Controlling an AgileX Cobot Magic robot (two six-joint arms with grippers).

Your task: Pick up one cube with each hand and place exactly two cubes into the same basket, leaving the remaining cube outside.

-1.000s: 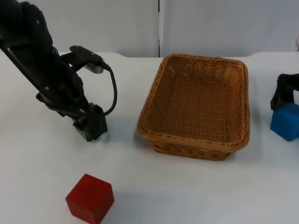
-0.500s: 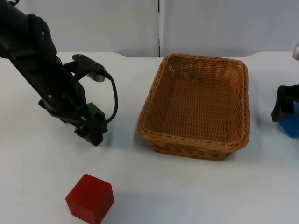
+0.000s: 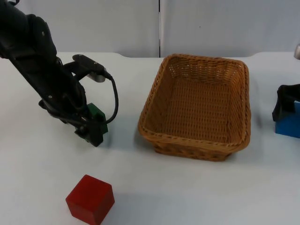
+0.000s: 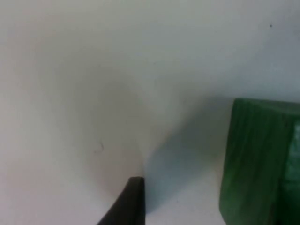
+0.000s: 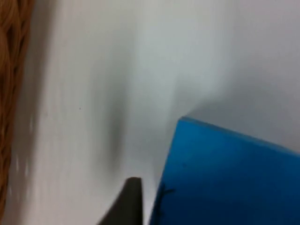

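Now each pincer is at a cube on the desk, basket (image 3: 197,107) between them.
Left pincer (image 3: 91,126) grasps the green cube (image 3: 97,116), which sits skewed at the basket's 9 o'clock. Right pincer (image 3: 287,105) is at the blue cube (image 3: 288,123), 3 o'clock; grip unclear. Red cube (image 3: 90,198) lies loose at 7 o'clock.

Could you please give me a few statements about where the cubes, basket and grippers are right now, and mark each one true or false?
1. The basket holds no cubes. True.
2. The red cube sits inside the basket. False: it lies on the table, in front of the left gripper.
3. The left gripper is at the green cube. True.
4. The blue cube lies left of the basket. False: it is to the right, at the right gripper.
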